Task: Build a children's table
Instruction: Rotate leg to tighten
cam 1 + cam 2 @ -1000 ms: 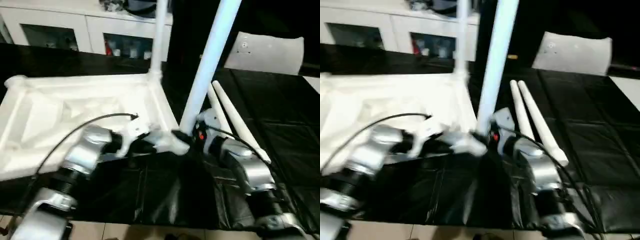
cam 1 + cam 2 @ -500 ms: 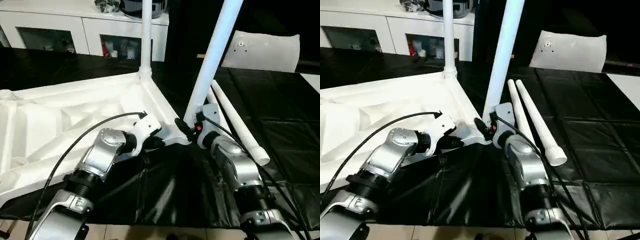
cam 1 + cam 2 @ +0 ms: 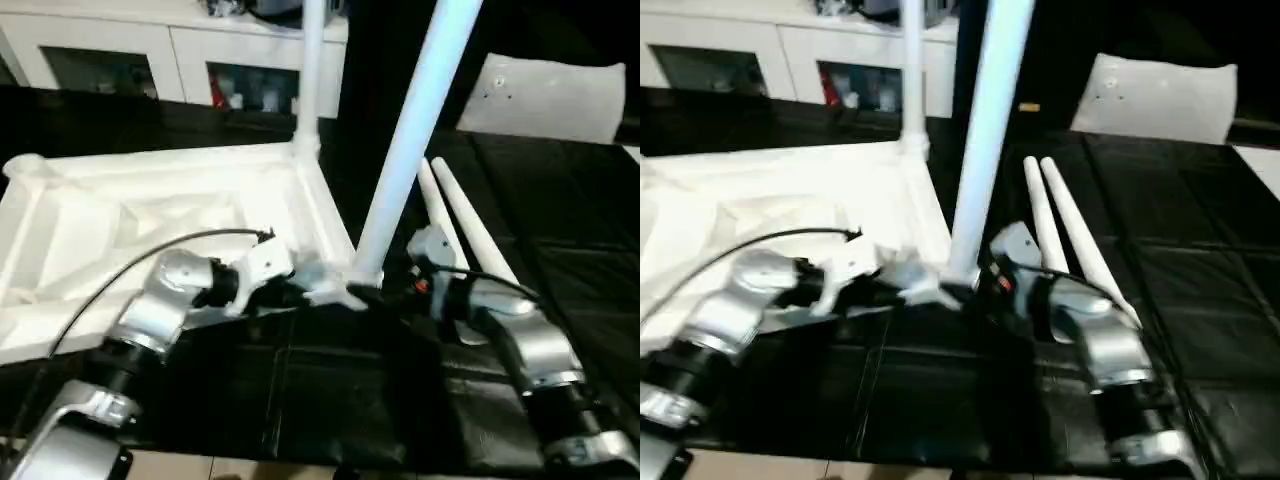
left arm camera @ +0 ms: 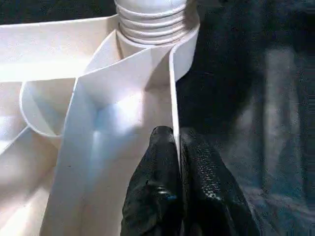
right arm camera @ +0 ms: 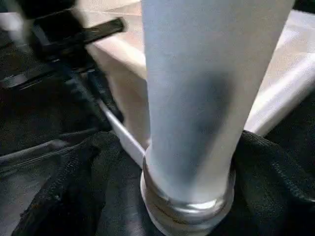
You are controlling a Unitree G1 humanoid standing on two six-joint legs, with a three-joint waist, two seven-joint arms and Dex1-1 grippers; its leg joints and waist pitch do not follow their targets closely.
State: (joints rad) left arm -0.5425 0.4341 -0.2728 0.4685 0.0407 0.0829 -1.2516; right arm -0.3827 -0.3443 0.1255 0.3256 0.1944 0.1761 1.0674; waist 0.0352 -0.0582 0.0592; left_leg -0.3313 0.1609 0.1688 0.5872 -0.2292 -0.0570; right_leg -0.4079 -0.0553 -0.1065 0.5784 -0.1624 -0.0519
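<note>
Pinching the thin edge of the upside-down table top (image 3: 150, 215) with the left gripper (image 4: 175, 147), right gripper (image 5: 187, 167) fingers around a standing leg (image 3: 410, 140), grip unclear

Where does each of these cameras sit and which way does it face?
Left eye view: on the head, looking forward and down at the upturned table over both silver forearms.
Right eye view: beside it, same scene, slightly shifted.
Left wrist view: on the left wrist, looking along the left end effector, shut on the table's rim.
Right wrist view: on the right wrist, facing the near leg at its socket.
Shared: both wrist views show that same corner, which both eye views also show.
</note>
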